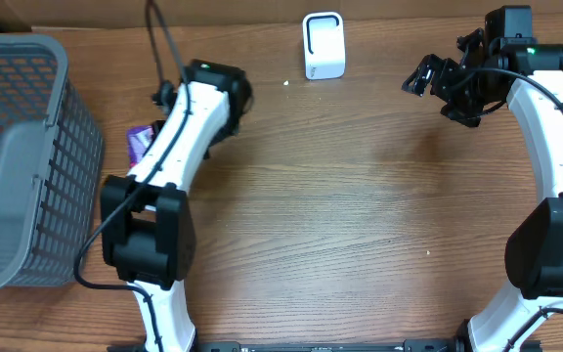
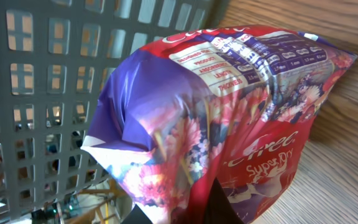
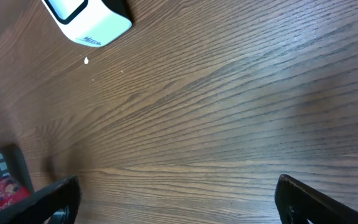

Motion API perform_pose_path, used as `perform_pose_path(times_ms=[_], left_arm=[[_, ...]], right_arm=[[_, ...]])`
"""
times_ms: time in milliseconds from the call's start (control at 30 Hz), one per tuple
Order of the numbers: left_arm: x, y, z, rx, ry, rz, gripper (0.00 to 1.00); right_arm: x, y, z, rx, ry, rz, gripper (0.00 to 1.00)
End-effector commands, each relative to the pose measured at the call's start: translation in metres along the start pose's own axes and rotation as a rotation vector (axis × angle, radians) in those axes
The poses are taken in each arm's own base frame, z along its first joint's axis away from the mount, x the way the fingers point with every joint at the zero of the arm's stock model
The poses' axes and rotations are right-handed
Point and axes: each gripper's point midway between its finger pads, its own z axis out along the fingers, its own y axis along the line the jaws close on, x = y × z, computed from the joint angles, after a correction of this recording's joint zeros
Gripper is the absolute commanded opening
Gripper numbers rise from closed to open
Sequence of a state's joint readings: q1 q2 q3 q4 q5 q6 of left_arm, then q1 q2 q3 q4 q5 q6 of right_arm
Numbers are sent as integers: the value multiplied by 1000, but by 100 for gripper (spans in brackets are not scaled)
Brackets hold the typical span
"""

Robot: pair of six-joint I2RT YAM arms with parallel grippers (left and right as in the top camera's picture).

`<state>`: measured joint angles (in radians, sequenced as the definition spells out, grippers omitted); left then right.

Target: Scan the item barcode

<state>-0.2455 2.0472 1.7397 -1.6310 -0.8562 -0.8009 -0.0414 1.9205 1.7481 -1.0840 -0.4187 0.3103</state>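
The item, a red and purple packet (image 2: 229,124) with flowers and white lettering printed on it, is found at the left side of the desk (image 1: 340,196), right up against the grey plastic basket (image 1: 18,147). In the left wrist view it is seen very close up, with the basket's mesh wall filling the left of the background behind it. The left hand (image 2: 179,214) is pressed together on the packet's lower edge, so the packet is pinched there; only the tips of the dark fingers (image 2: 219,202) can be made out at the bottom of that view. No barcode can be made out on the side shown, fwiw. Whether the packet is lifted clear of the desk or resting on it can't be told.

From overhead, only a purple corner of the packet is visible, since most of it is covered by the left arm.

The white scanner (image 1: 323,45) is stood at the far edge of the desk, near the middle, well apart from the packet. A tiny white speck (image 1: 286,83) is spotted on the wood just beside it.

The right hand (image 1: 423,76) is held spread wide over bare wood on the right side, nothing gripped.
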Motion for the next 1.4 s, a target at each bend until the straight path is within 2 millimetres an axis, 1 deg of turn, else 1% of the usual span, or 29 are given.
perform_pose_path(times_ms=[0,100,233,333,467,533,567,633,767,867,933,967,1000,1067,1133,1200,1233,1267,1300,1333,1367], left_arm=[[6,-6,0,19,13,19,4],[16,-23,0,58,30,45,4],[34,-41,3,52,24,103,4],[48,-55,1,80,39,137,4],[57,-75,-15,144,29,154,4],[61,-88,-23,191,23,156,7],[64,-95,-27,217,24,156,10],[71,-111,-36,284,37,176,21],[87,-143,-56,441,75,234,22],[95,-158,-67,521,98,246,22],[97,-164,-74,562,111,244,20],[97,-165,-78,580,119,244,20],[97,-166,-82,600,124,253,18],[92,-163,-94,630,121,277,15],[82,-154,-104,639,109,277,15],[66,-138,-113,636,86,271,17],[57,-128,-115,626,72,260,20],[46,-115,-116,606,56,243,26],[37,-105,-114,588,44,226,38],[27,-93,-110,568,34,206,45],[19,-84,-105,551,31,188,46]], right_arm=[[-4,6,-7,-11,-25,-16,100],[-4,6,-7,-11,-25,-16,100],[-4,6,-7,-11,-25,-16,100],[-4,6,-7,-11,-25,-16,100],[-4,6,-7,-11,-25,-16,100],[-4,6,-7,-11,-25,-16,100],[-4,6,-7,-11,-25,-16,100],[-4,6,-7,-11,-25,-16,100],[-4,6,-7,-11,-25,-16,100],[-4,6,-7,-11,-25,-16,100],[-4,6,-7,-11,-25,-16,100],[-4,6,-7,-11,-25,-16,100],[-4,6,-7,-11,-25,-16,100],[-4,6,-7,-11,-25,-16,100],[-4,6,-7,-11,-25,-16,100],[-4,6,-7,-11,-25,-16,100],[-4,6,-7,-11,-25,-16,100],[-4,6,-7,-11,-25,-16,100],[-4,6,-7,-11,-25,-16,100],[-4,6,-7,-11,-25,-16,100],[-4,6,-7,-11,-25,-16,100]])
